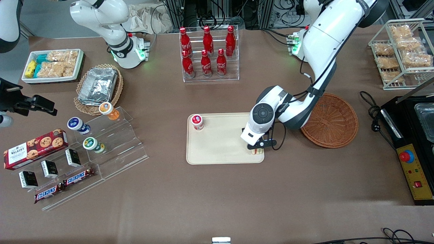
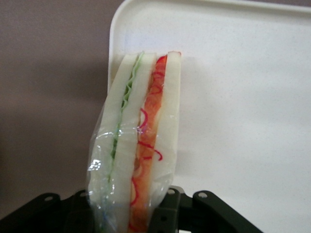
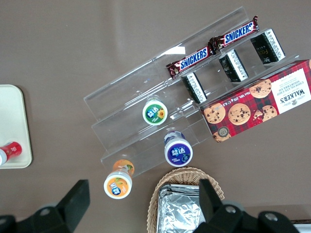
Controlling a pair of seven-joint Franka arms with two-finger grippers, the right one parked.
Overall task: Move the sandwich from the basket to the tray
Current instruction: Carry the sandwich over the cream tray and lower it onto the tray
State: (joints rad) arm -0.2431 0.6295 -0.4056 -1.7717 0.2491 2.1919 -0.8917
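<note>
Hand point(image 1: 258, 148) fingertips hidden by sandwich point(image 2: 138, 141)

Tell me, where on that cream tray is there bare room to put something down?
Most of the tray is bare: the wide middle between the small red-lidded cup in one corner and the sandwich at the corner nearer the basket. That sandwich corner is crowded, with the gripper low over it, closed on the sandwich.
</note>
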